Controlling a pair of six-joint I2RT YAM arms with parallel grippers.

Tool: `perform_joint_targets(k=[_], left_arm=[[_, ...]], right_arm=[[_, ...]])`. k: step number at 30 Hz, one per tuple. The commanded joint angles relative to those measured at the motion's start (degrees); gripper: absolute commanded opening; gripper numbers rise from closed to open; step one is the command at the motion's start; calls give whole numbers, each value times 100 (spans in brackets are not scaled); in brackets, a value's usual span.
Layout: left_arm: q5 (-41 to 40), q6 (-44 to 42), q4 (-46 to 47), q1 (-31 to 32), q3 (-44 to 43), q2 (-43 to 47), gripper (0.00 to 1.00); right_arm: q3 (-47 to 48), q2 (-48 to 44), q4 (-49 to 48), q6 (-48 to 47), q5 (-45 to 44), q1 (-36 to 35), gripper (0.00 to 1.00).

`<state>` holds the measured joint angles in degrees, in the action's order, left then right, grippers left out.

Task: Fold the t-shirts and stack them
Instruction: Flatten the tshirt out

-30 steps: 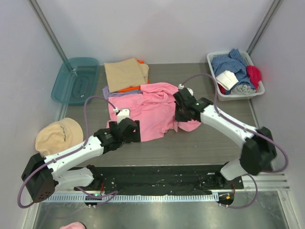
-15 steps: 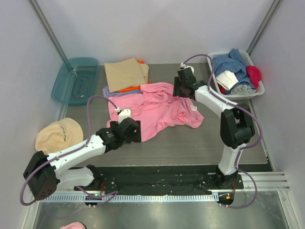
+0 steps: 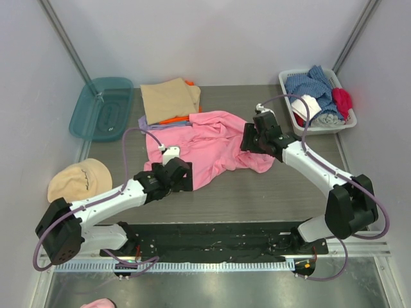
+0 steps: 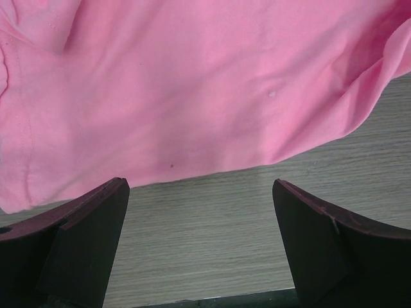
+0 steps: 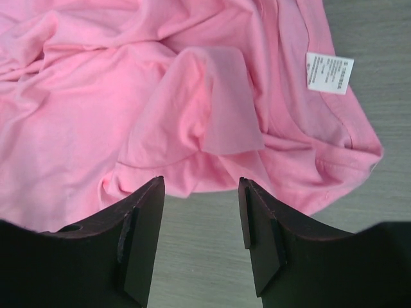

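We are seeing one pink t-shirt (image 3: 205,151) lying crumpled on the desk (image 3: 282,192), its white label (image 5: 327,72) unreadable, three folded shirts (image 3: 170,99) stacked behind; left claw (image 4: 198,186) is hanging wide, right claw (image 5: 201,183) partly open, both empty.

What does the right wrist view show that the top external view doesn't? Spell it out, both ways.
Right wrist only: the right gripper seen open and empty, and the printed lines on the white label. Top external only: the left gripper, the folded stack, tan cap and white basket. Both: the crumpled pink t-shirt on the table.
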<state>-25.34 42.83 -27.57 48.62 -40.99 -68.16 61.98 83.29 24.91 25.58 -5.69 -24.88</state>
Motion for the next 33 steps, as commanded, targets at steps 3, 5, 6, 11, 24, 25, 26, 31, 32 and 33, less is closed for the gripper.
perform_joint_targets(k=[3,5,6,11,24,25,26,31,32,33], left_arm=[[-14,-73,296,7,-67,-31,100],[-32,-82,279,7,-58,-4,100],[-49,-82,270,7,-58,4,100],[-102,-82,156,7,-32,145,100],[-102,-38,68,-19,21,268,100],[-94,-38,68,-19,12,268,100],[-94,-38,68,-19,12,268,100],[-85,-29,68,-19,12,277,100],[-85,-38,77,-19,12,268,100],[-85,-29,77,-19,12,268,100]], right_arm=[[-458,-243,-328,429,-248,-25,57],[-634,-199,-609,517,-283,-17,57],[-678,-164,-688,587,-370,1,57],[-1161,-111,-1522,895,-117,282,57],[-2593,-287,-4282,1914,1817,1275,61],[-2629,-269,-4484,1950,1896,1310,61],[-2647,-260,-4564,1977,1984,1319,61],[-2629,-269,-4767,2030,2151,1372,61],[-2603,-243,-4750,2030,2160,1372,61],[-2577,-234,-4732,2021,2160,1381,61]])
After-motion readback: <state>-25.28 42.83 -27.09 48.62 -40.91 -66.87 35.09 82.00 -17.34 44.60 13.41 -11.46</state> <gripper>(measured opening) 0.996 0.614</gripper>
